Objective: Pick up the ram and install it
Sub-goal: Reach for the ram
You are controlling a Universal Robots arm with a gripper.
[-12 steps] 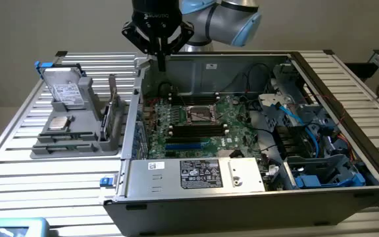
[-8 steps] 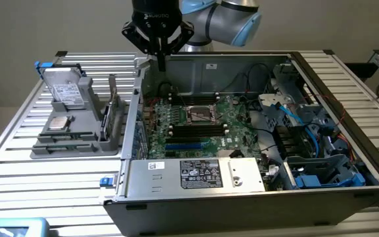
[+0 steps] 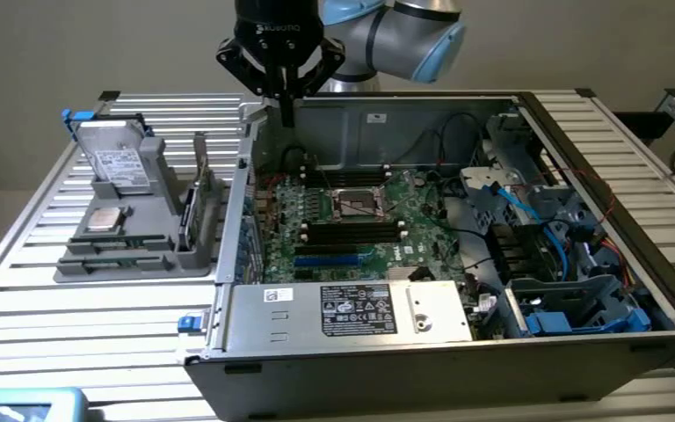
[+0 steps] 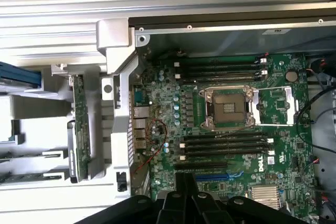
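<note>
The ram [image 3: 112, 240] is a thin green stick lying flat in a front slot of the grey parts holder [image 3: 138, 268], at the exterior view's left; a second like stick lies just in front of it. In the wrist view the ram [image 4: 23, 178] shows as a thin dark strip. My gripper [image 3: 288, 112] hangs above the back left corner of the open computer case [image 3: 314, 369], fingers shut together with nothing between them. In the wrist view the gripper [image 4: 185, 179] points down over the motherboard [image 4: 273, 103], whose black memory slots [image 4: 226, 148] lie beside the processor socket [image 4: 229, 108].
The holder also carries a hard drive [image 3: 120, 163], a small silver processor chip [image 3: 105, 220] and an upright green expansion card [image 3: 203, 207]. Cables, a drive cage and blue clips crowd the case's right side [image 3: 548, 264]. The slatted metal table [image 3: 68, 325] surrounds everything.
</note>
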